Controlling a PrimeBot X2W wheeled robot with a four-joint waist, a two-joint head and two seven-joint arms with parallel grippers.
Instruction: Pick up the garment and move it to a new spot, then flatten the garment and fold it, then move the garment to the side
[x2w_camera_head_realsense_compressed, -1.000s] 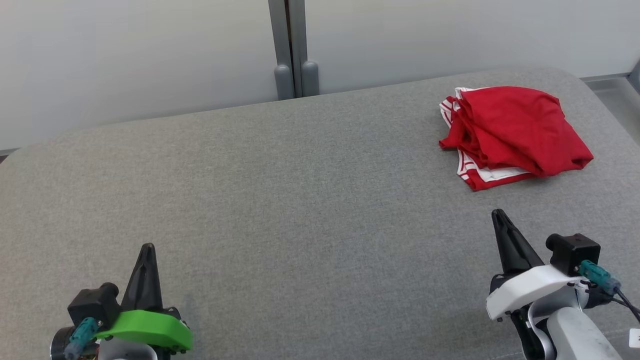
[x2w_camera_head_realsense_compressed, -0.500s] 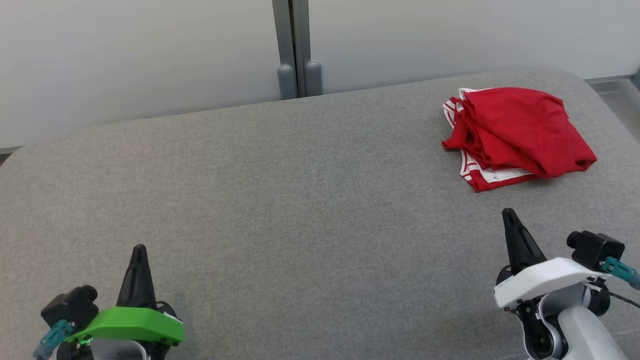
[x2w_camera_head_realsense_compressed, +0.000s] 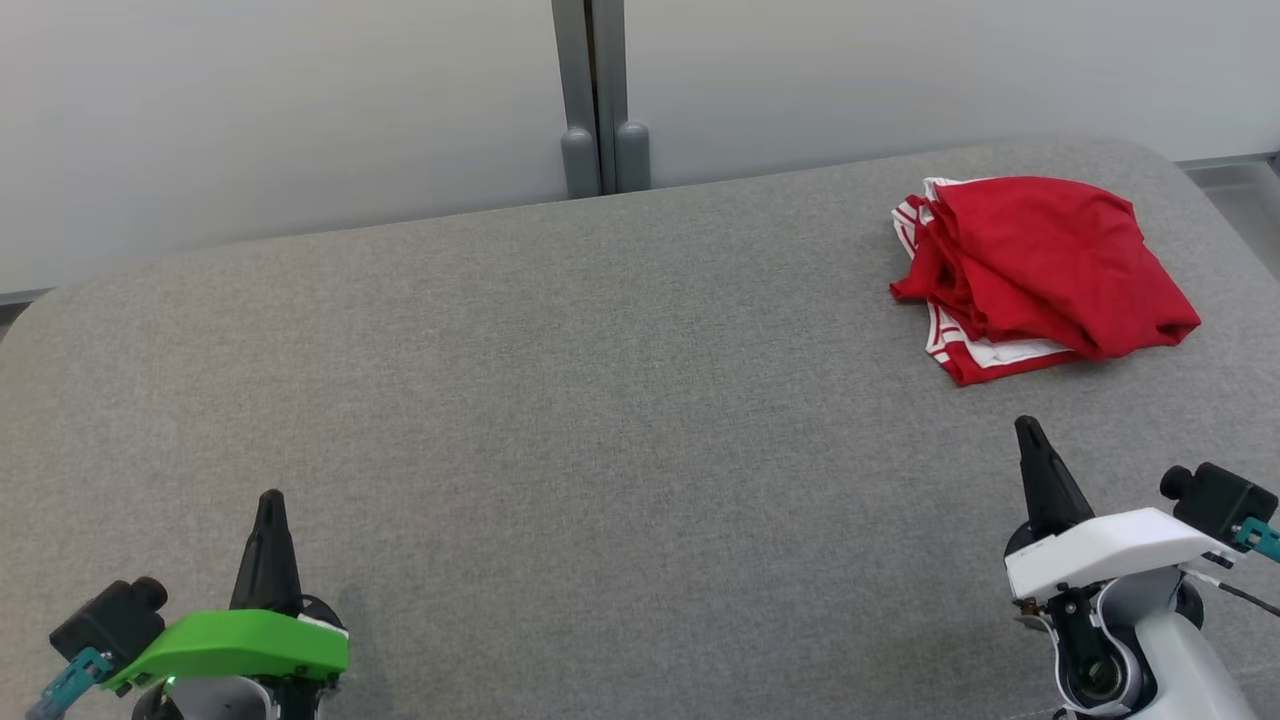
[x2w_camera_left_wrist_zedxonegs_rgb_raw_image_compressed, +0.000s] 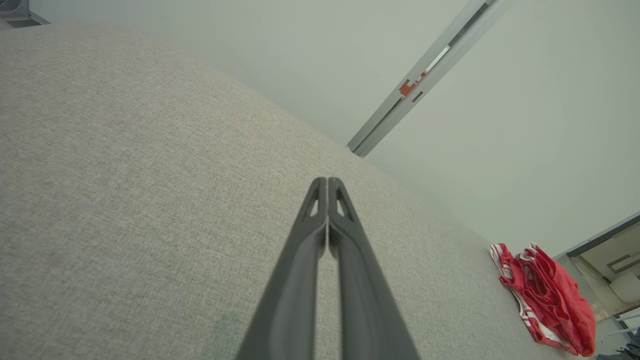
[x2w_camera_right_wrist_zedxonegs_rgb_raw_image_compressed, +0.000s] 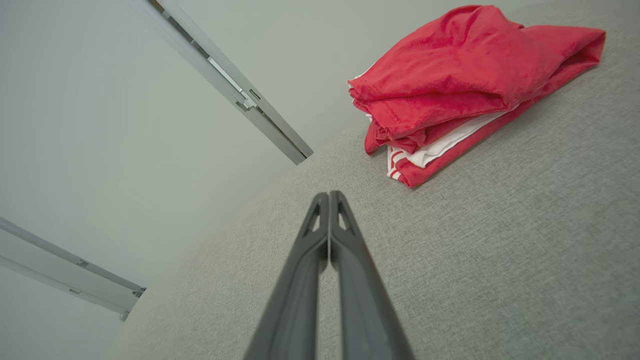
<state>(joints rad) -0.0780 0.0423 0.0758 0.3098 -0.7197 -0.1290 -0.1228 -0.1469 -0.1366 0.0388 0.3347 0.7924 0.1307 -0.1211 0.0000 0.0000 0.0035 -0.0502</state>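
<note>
The garment (x2w_camera_head_realsense_compressed: 1040, 268) is a red piece with white striped trim, lying folded in a loose bundle at the far right of the grey padded surface (x2w_camera_head_realsense_compressed: 600, 380); it also shows in the left wrist view (x2w_camera_left_wrist_zedxonegs_rgb_raw_image_compressed: 550, 300) and the right wrist view (x2w_camera_right_wrist_zedxonegs_rgb_raw_image_compressed: 465, 85). My right gripper (x2w_camera_head_realsense_compressed: 1027, 428) is shut and empty, a short way in front of the garment, apart from it. At the near left, my left gripper (x2w_camera_head_realsense_compressed: 270, 498) is shut and empty, far from the garment. In both wrist views the fingers (x2w_camera_left_wrist_zedxonegs_rgb_raw_image_compressed: 327, 182) (x2w_camera_right_wrist_zedxonegs_rgb_raw_image_compressed: 329, 196) are pressed together.
A pale wall with a grey vertical post (x2w_camera_head_realsense_compressed: 598, 100) runs behind the surface. The surface's rounded far right corner lies just beyond the garment, with floor (x2w_camera_head_realsense_compressed: 1245, 195) past it. Bare grey fabric spreads across the middle and left.
The head view has shifted slightly, so the scene sits a bit further right. Both grippers have turned somewhat but barely moved from their places; both stay shut. The garment lies unmoved.
</note>
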